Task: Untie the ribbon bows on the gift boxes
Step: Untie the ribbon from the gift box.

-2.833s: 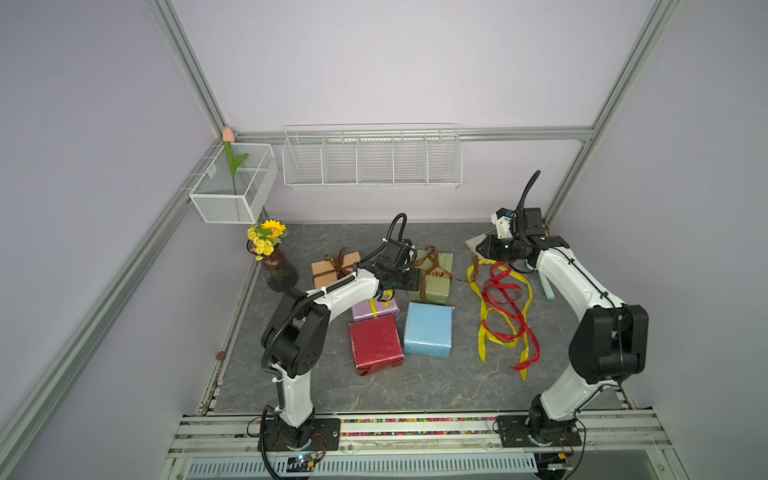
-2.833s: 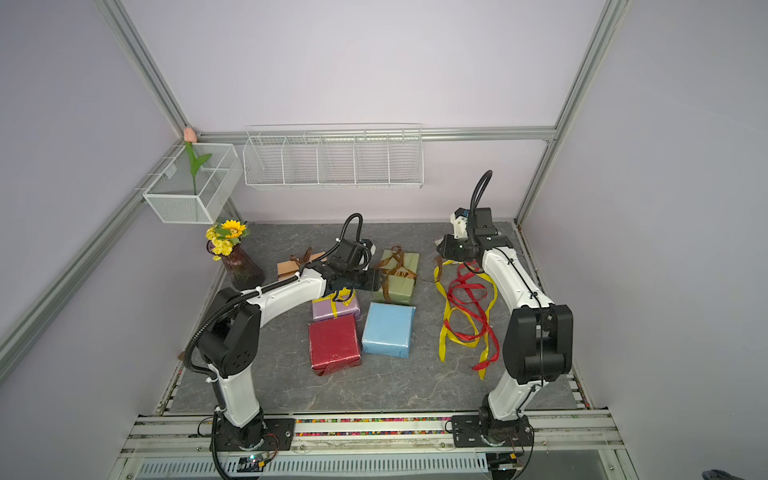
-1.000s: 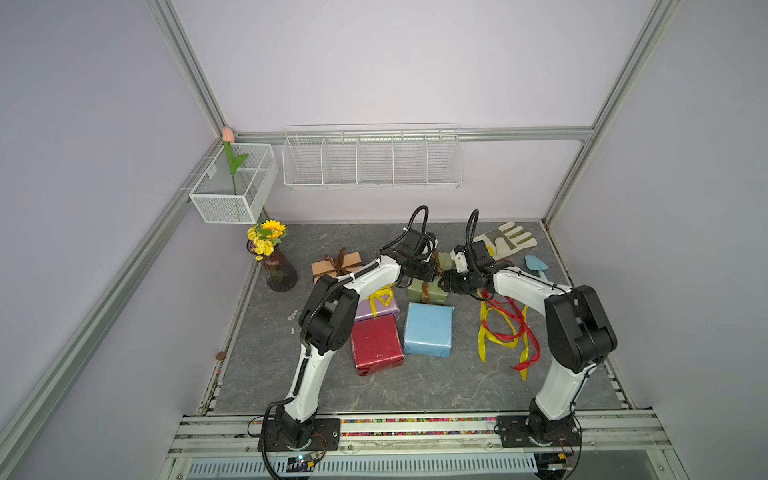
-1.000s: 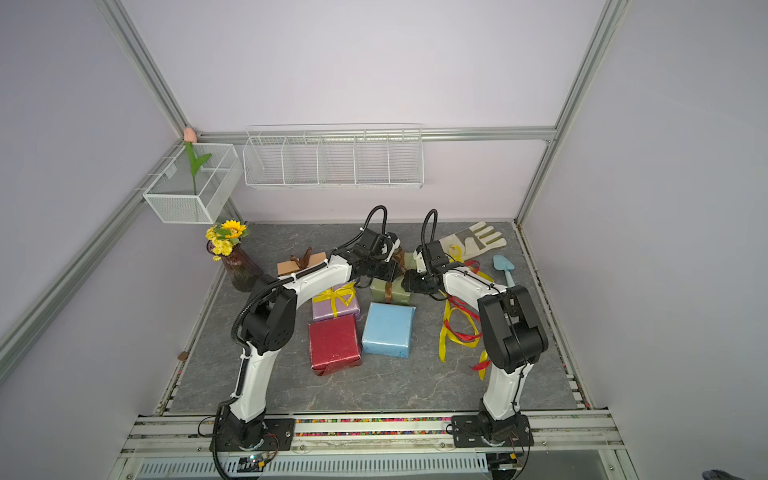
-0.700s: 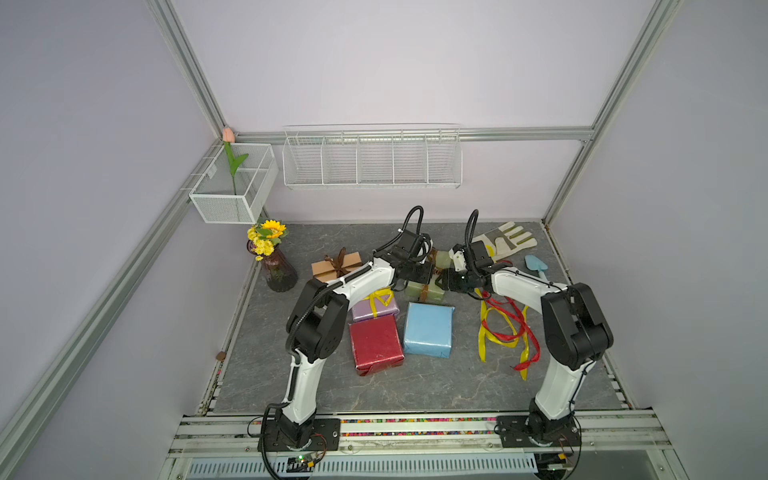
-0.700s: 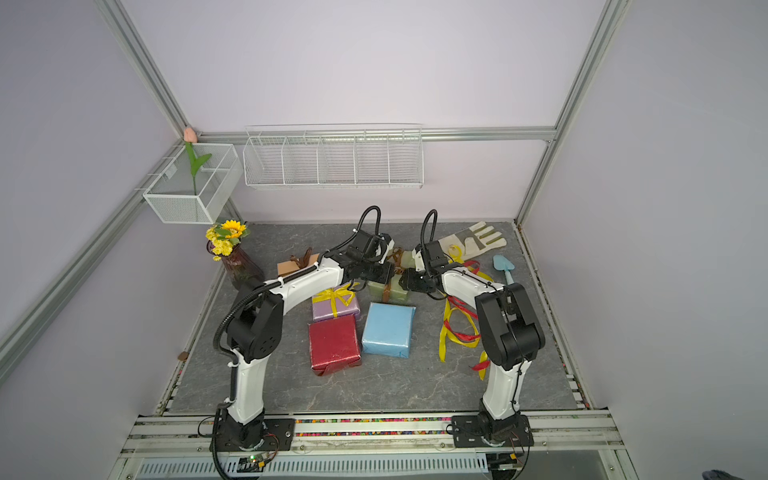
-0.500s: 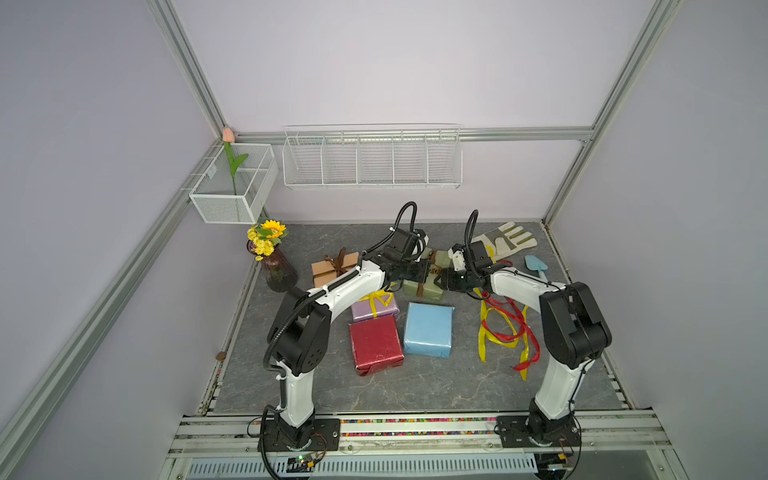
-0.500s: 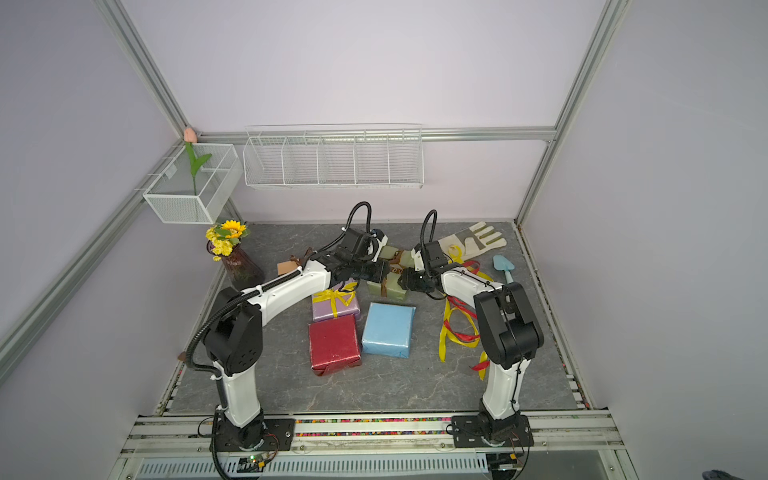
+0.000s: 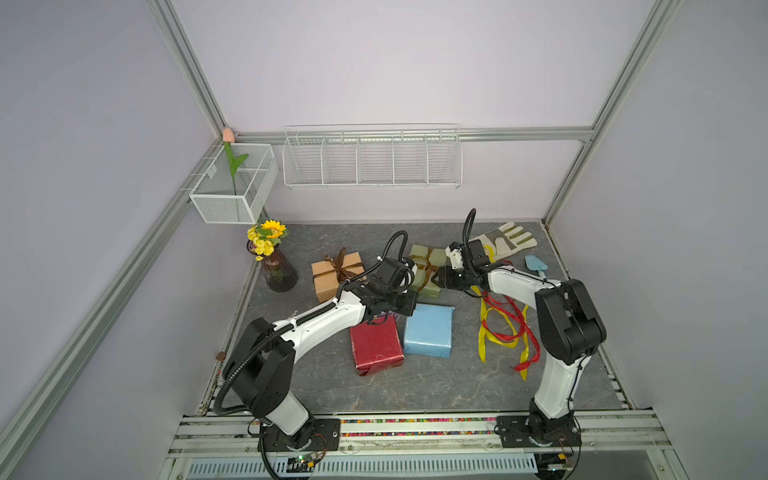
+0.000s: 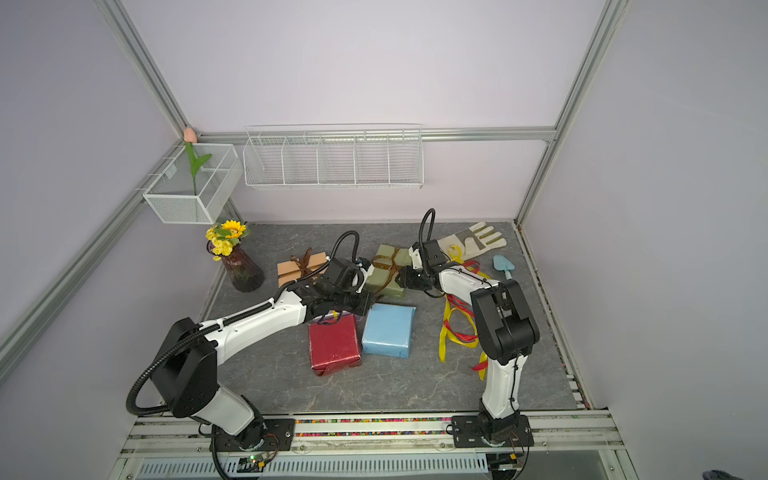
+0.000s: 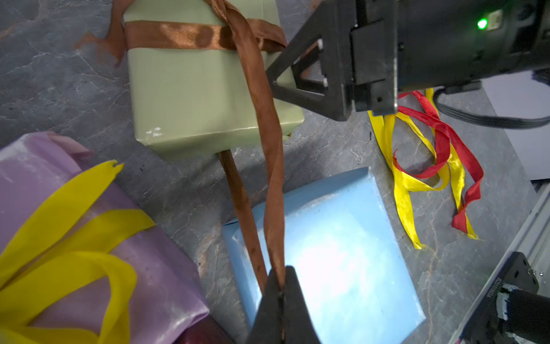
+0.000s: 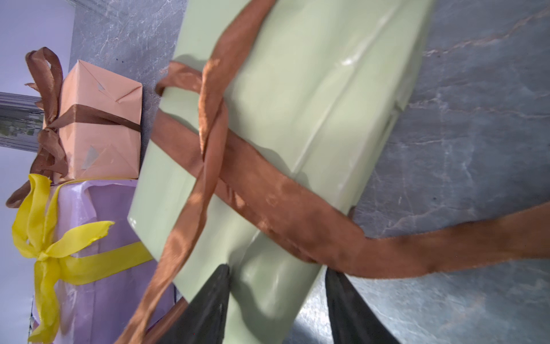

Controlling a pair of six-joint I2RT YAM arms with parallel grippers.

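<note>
The olive green gift box [image 9: 420,254] lies toward the back of the grey table [image 9: 415,390], and it's the one I'm working on. Nearer me the light blue box [image 9: 428,330] and red box [image 9: 376,345] sit bare. The loose red and yellow ribbons [image 11: 440,134] are heaped off to the right, so I take those two as finished. The tan box [image 9: 326,276] and lilac box [image 12: 104,202] are still tied.

My right gripper [image 12: 275,272] has its jaws about half spread with the olive box's end between them, apparently clamping it so it can't slide. My left gripper [image 11: 282,278], over the blue box, is pinched fully closed on two strands of the brown ribbon [image 11: 262,98], drawn taut away from the olive box. The bow's loops look gone. Only a twisted crossing [image 12: 212,119] seems left to pull free.
</note>
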